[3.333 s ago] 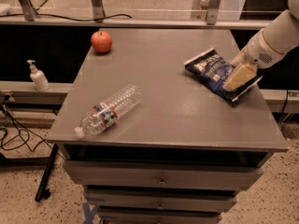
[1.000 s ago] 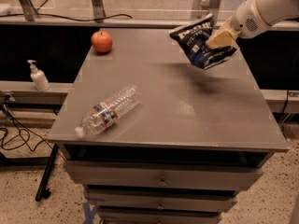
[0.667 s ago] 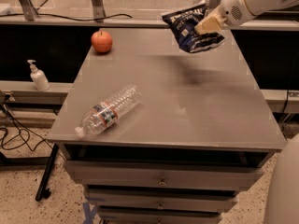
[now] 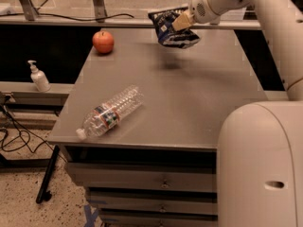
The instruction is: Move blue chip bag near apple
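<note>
Hanging clear of the surface above the far edge of the flat grey metal counter (image 4: 189,98), a little right of its middle, the crinkly navy-blue foil chip bag (image 4: 171,28) with white lettering is pinched near its upper right corner by the tan two-finger pincer (image 4: 182,21) on the white arm. The small round red-orange apple (image 4: 103,41) sits at the far left corner, well apart from the bag. A clear ribbed plastic water bottle (image 4: 111,112) lies on its side toward the near left corner, off the line between bag and apple.

The step in hand looks like the carry: the bag is lifted and not yet set down, so the task seems roughly halfway. The next move calls for travel leftward along the far edge toward the apple. Then comes a descent until the bag rests on the counter just beside the fruit, before the pincer lets go. Care is needed not to nudge the apple, which would likely roll, and the loose foil may sag or swing.
</note>
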Controlling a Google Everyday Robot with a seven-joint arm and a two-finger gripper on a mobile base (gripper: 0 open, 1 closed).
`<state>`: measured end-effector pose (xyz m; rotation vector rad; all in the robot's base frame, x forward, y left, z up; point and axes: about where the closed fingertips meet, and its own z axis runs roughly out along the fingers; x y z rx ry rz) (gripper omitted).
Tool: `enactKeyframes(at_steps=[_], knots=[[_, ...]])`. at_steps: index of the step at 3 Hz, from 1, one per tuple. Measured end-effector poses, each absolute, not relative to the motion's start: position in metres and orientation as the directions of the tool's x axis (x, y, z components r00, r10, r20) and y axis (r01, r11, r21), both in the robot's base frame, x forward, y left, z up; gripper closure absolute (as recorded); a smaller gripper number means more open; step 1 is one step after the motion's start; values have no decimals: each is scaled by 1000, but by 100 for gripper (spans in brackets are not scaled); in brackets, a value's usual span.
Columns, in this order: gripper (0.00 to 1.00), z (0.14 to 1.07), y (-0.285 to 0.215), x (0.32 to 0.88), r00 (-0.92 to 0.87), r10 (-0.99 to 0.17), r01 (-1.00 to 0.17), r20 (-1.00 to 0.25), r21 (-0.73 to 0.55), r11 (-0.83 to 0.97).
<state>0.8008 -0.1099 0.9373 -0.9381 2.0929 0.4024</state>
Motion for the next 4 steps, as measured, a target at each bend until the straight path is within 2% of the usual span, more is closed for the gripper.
enactKeyframes(at_steps=[2, 4], knots=[[100, 913, -33, 833, -481, -446, -728, -755, 60, 683], [100, 902, 26, 833, -456, -505, -780, -733, 56, 623]])
